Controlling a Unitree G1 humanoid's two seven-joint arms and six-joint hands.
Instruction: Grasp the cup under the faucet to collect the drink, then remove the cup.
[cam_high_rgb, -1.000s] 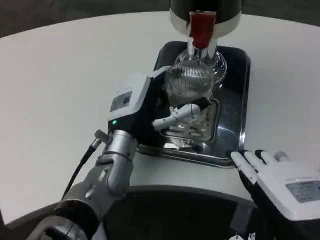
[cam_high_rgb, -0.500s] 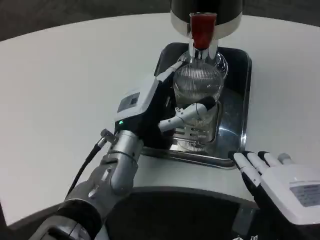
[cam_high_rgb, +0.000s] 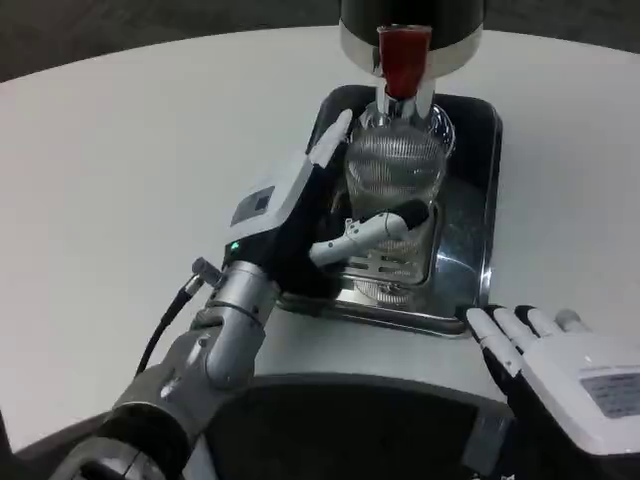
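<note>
A clear ribbed glass cup (cam_high_rgb: 397, 170) stands on the steel drip tray (cam_high_rgb: 470, 220), right under the faucet with the red handle (cam_high_rgb: 403, 55). My left hand (cam_high_rgb: 300, 215) reaches around the cup from the left. Its thumb (cam_high_rgb: 365, 228) lies across the cup's lower front, and its other fingers (cam_high_rgb: 334, 135) stretch straight along the cup's left side, not curled behind it. My right hand (cam_high_rgb: 565, 365) lies low at the near right, just in front of the tray's corner, fingers spread and holding nothing.
The dark dispenser body (cam_high_rgb: 412, 20) stands at the back of the tray. A slotted grate (cam_high_rgb: 385, 265) sits in the tray under the cup. White tabletop (cam_high_rgb: 130, 170) stretches out to the left.
My left hand has stayed at the cup, and its thumb still crosses the cup's front. The fingers have straightened beside the cup. The right hand has hardly moved.
</note>
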